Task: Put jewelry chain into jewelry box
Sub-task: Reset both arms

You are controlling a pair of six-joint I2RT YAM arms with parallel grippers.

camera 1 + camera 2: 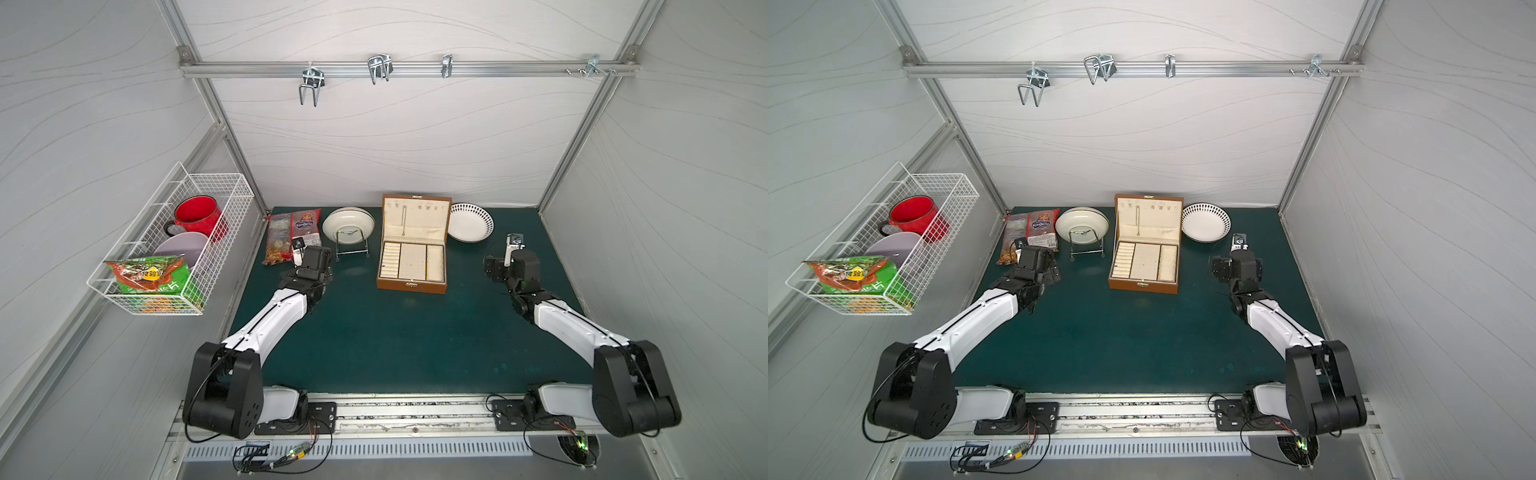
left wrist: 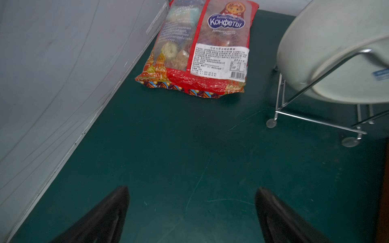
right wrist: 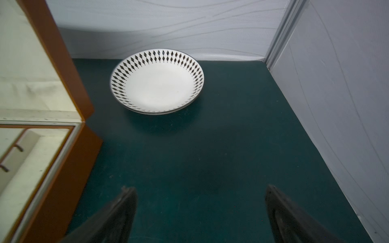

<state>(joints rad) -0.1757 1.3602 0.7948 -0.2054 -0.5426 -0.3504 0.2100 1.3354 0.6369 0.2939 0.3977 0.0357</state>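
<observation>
The jewelry box (image 1: 412, 286) stands open at the back middle of the green mat, its brown lid upright, in both top views (image 1: 1144, 286). The jewelry chain (image 1: 404, 222) hangs as a thin silver line against the cream lining of the lid (image 1: 1138, 222). My left gripper (image 2: 192, 190) is open over bare mat to the left of the box, with nothing between its fingers. My right gripper (image 3: 201, 190) is open over bare mat to the right of the box, also with nothing in it. A brown corner of the box (image 3: 63, 168) shows beside it.
A candy bag (image 1: 291, 235) lies at the back left, ahead of the left gripper. A cream plate on a wire stand (image 1: 348, 224) sits left of the box. A dotted-rim plate (image 1: 470, 222) sits right of it. A wire basket (image 1: 166, 249) hangs on the left wall.
</observation>
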